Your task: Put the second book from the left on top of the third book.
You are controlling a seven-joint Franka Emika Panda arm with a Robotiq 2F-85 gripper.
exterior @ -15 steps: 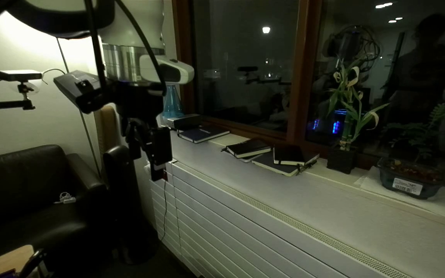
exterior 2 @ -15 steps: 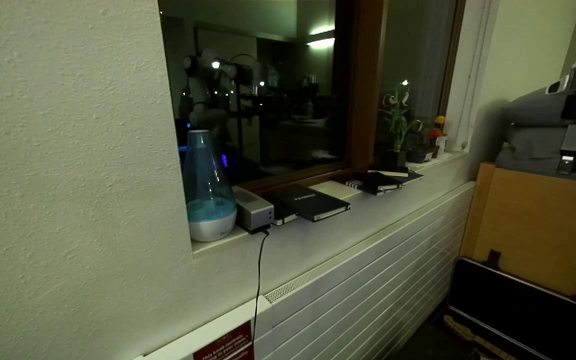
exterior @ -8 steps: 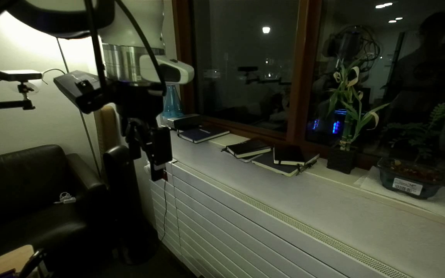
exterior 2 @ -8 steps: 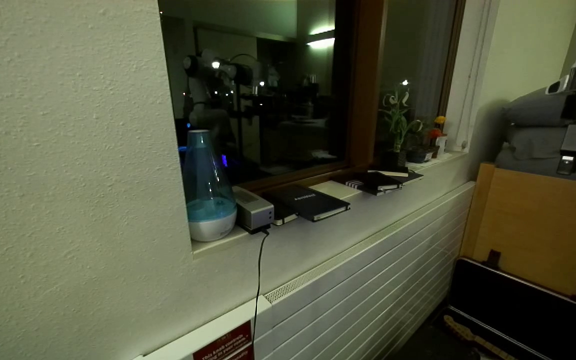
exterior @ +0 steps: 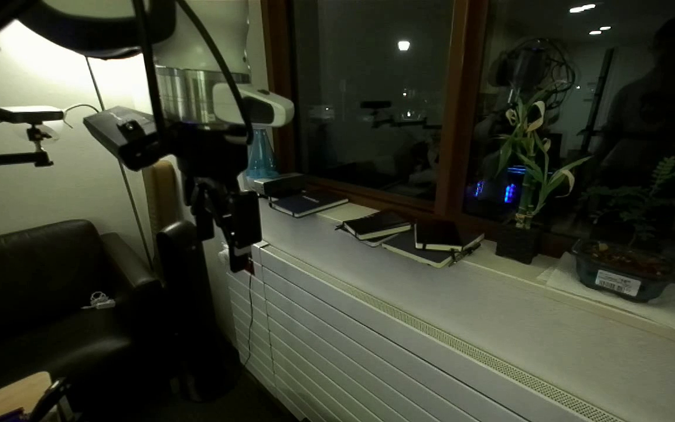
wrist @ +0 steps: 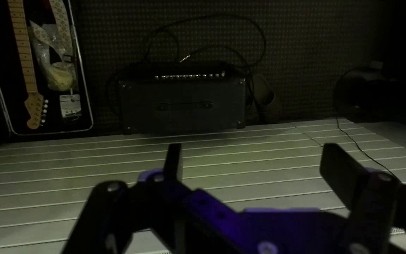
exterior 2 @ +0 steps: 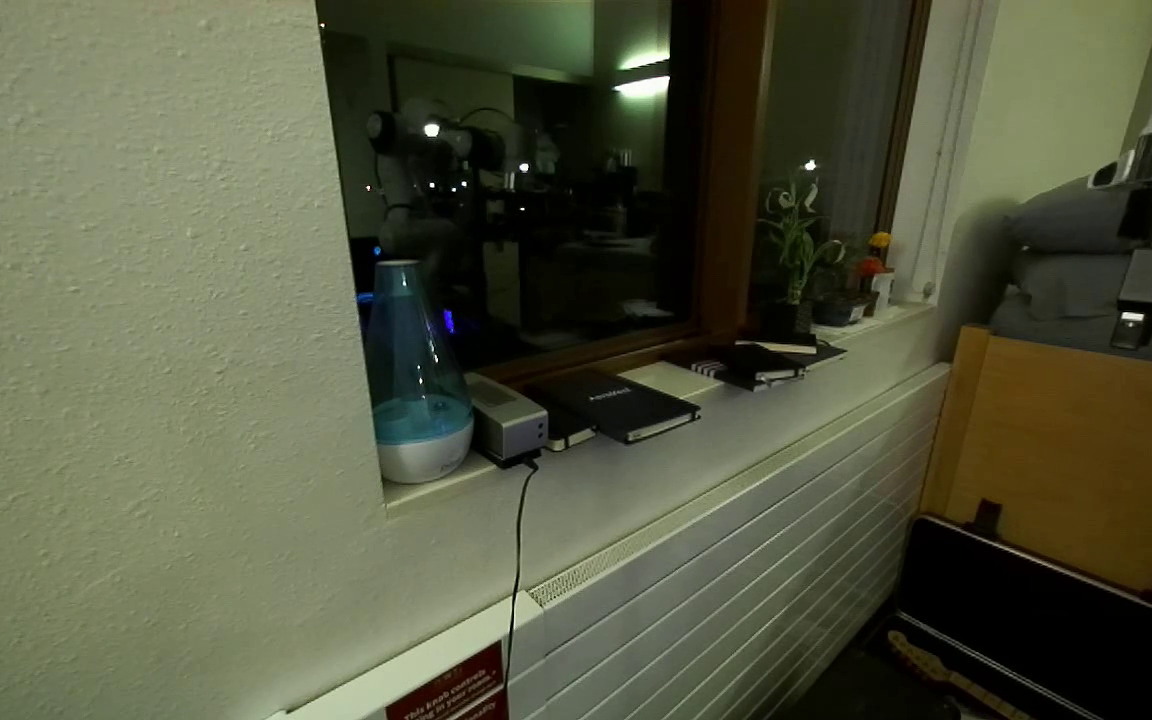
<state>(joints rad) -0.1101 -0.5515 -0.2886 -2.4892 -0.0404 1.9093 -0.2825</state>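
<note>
While the tool (wrist: 251, 160) gapes, plant (exterior: 526, 199) in pot (exterior: 517, 243), guitar (wrist: 26, 63) in case (wrist: 57, 132)

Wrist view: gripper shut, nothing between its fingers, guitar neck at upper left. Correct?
Not quite: the gripper is open, not shut; the wrist view shows its fingers well apart. The rest holds: nothing between them, guitar neck at upper left.

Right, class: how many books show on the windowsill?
6: a lettered book and smaller one by the grey box; toward the bamboo, a black book over a mostly covered one, a small book over a larger one. Others may be hidden.
</note>
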